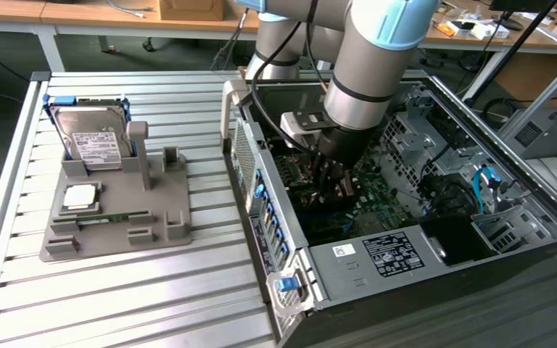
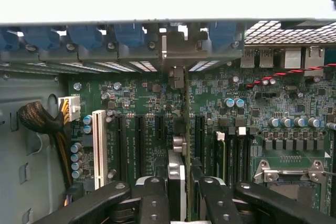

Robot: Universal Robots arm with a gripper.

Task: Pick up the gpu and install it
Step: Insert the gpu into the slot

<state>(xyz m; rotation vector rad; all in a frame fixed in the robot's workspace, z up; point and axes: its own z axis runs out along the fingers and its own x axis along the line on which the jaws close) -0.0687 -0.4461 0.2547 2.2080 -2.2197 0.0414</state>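
My gripper (image 2: pixel 185 199) is down inside the open computer case (image 1: pixel 376 254), shut on the gpu (image 2: pixel 187 129). In the wrist view the gpu shows edge-on as a thin dark card standing upright over the green motherboard (image 2: pixel 131 98), between two black expansion slots. Its silver bracket end (image 2: pixel 176 59) reaches the case's rear panel under the blue clips. Black fingers (image 2: pixel 155 200) press on either side of the card. I cannot tell whether the card sits in a slot. In the exterior view the gripper (image 1: pixel 335 181) hangs low over the board in the middle of the case.
A white slot (image 2: pixel 98 148) and a cable bundle (image 2: pixel 39 121) lie to one side of the card, and the CPU socket (image 2: pixel 286 174) to the other. On the slatted table, a grey fixture (image 1: pixel 114 217) holds a hard drive (image 1: pixel 95 141), a chip (image 1: pixel 80 196) and a memory stick (image 1: pixel 104 217).
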